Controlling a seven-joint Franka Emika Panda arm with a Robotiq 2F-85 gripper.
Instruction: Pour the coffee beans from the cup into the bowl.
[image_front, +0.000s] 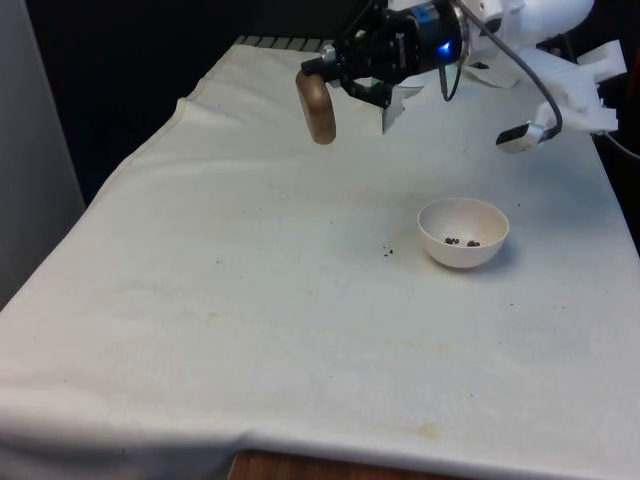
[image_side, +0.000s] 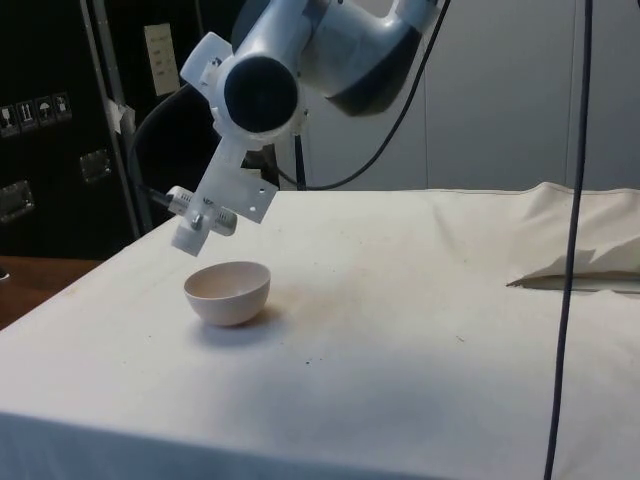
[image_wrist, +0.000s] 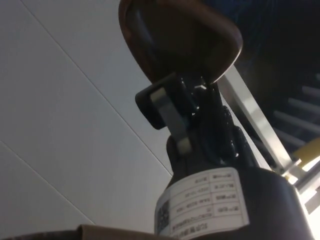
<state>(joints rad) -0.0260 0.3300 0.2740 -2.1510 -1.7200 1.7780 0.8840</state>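
Gripper (image_front: 322, 70) is raised above the far part of the table (image_front: 250, 300), turned sideways, its fingers clamped on the rim of a brown cup (image_front: 318, 108) held in the air. White bowl (image_front: 463, 232) sits on the cloth towards the front view's right, beans (image_front: 461, 241) inside. A few beans (image_front: 387, 251) lie just left of it.

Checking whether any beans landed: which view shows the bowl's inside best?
The front view: it looks down into the white bowl, showing a few coffee beans at its bottom. The side view shows the bowl's outer wall, and only part of its inside, with no beans in sight.
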